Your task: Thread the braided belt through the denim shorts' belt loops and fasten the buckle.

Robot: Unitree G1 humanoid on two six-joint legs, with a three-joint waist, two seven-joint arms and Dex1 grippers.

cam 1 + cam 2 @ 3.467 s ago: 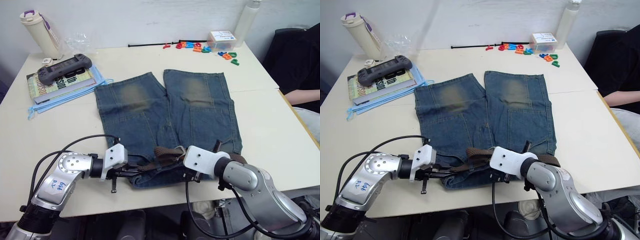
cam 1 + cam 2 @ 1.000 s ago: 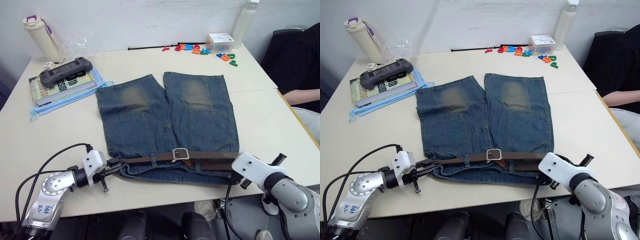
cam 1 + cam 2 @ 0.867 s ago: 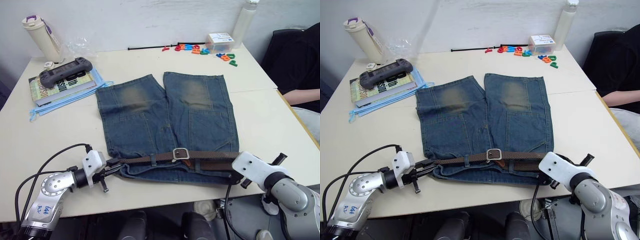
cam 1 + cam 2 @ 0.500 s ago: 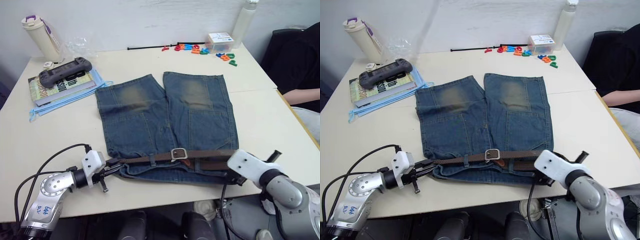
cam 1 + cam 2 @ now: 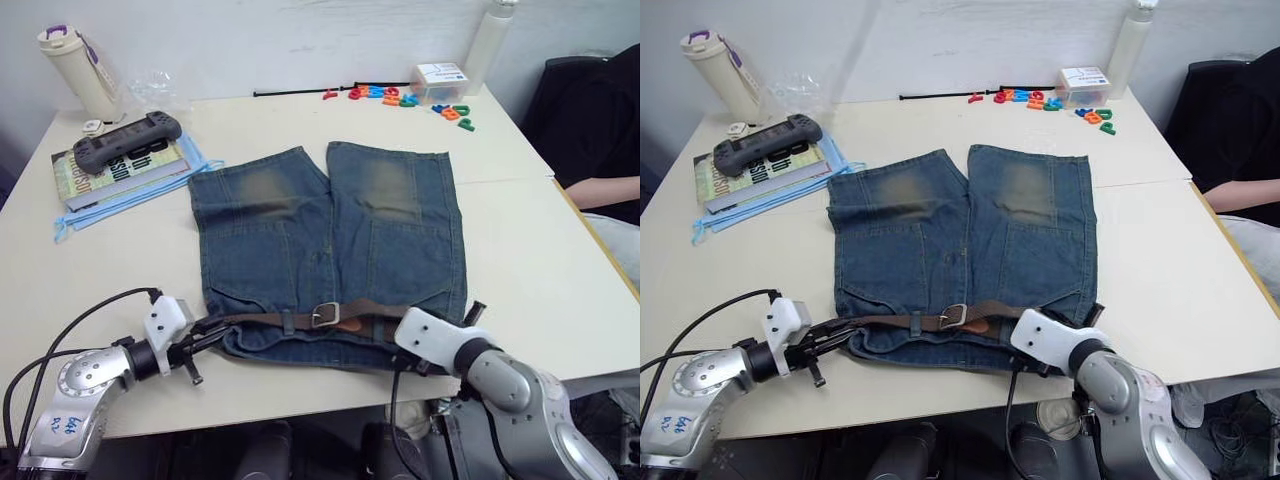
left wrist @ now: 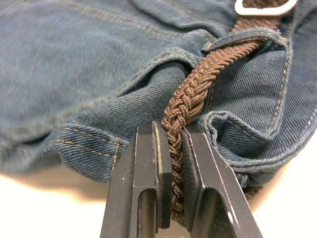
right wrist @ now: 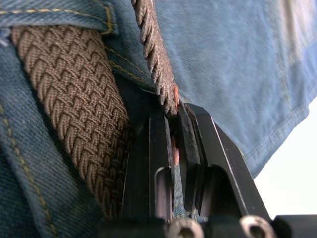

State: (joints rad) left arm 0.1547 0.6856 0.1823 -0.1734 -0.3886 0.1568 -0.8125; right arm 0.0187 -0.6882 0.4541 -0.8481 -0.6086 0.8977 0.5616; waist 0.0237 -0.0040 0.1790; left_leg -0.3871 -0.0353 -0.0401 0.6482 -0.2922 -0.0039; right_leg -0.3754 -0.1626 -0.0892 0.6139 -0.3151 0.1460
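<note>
A wide cream table (image 5: 560, 240) holds the denim shorts (image 5: 325, 240), spread flat near its middle with the legs pointing toward the far wall and the waistband close to the near edge. Bare table lies open on both sides of the shorts, widest on the right, where a person's dark sleeve (image 5: 600, 190) reaches in at the table's right edge.

The braided belt (image 5: 270, 320) runs along the waistband, passing under the belt loops (image 5: 288, 322), with its silver buckle (image 5: 324, 315) sitting near the centre of the waist. At the far left corner a stack of books (image 5: 115, 170) carries a grey game controller (image 5: 125, 140), beside a cream bottle (image 5: 72, 58). Along the far edge sit coloured plastic letters (image 5: 400, 97) and a small box (image 5: 440, 78).

The left gripper (image 6: 171, 163) sits at the shorts' left waist corner just inside the near table edge, its fingers (image 6: 148, 168) clamped on the belt's braid. The right gripper (image 7: 171, 129) is at the right end of the waistband, its fingers pressed together on a narrow braided edge of the belt.
</note>
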